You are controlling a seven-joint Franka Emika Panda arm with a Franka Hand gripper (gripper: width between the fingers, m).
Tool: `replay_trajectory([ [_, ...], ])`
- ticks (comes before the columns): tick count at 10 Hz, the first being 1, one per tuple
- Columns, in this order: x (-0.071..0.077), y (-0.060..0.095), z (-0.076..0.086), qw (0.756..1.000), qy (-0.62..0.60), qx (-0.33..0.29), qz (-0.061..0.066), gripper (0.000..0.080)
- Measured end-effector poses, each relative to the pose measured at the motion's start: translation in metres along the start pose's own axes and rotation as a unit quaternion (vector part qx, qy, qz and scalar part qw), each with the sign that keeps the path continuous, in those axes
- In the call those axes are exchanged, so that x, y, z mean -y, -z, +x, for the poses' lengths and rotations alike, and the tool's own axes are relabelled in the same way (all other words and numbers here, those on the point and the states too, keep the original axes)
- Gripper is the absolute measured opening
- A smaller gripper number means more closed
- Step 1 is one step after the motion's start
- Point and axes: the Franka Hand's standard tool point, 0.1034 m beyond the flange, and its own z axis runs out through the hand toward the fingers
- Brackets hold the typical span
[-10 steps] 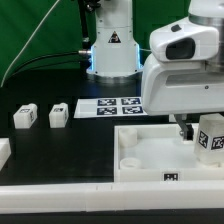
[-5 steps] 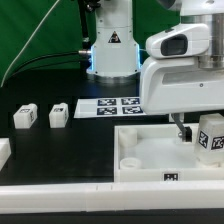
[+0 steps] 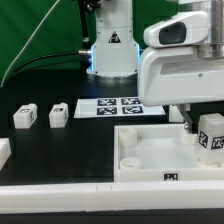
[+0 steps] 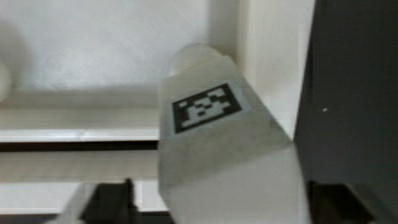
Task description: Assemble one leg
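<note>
The leg, a stubby white block bearing a black-and-white square tag, stands upright at the end of the white tray on the exterior view's right. It is flanked by the fingers of the hand, and whether they are clenched on it cannot be told. Recommended for seating it: keep the leg plumb over its seat and turn without side load, lest it tilt.

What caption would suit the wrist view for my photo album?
Tagged leg between the fingers of the claw, white tray beyond.
</note>
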Motion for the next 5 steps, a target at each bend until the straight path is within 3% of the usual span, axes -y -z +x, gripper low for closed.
replay_trajectory([
  [1,-0.0003,0.0002,0.0002,1.0,0.0,0.0,0.0,0.0391],
  [2,-0.0006,0.0001,0.0002,1.0,0.0,0.0,0.0,0.0294],
  [5,-0.0009,0.0001,0.0003,1.0,-0.011,0.0,0.0,0.0294],
])
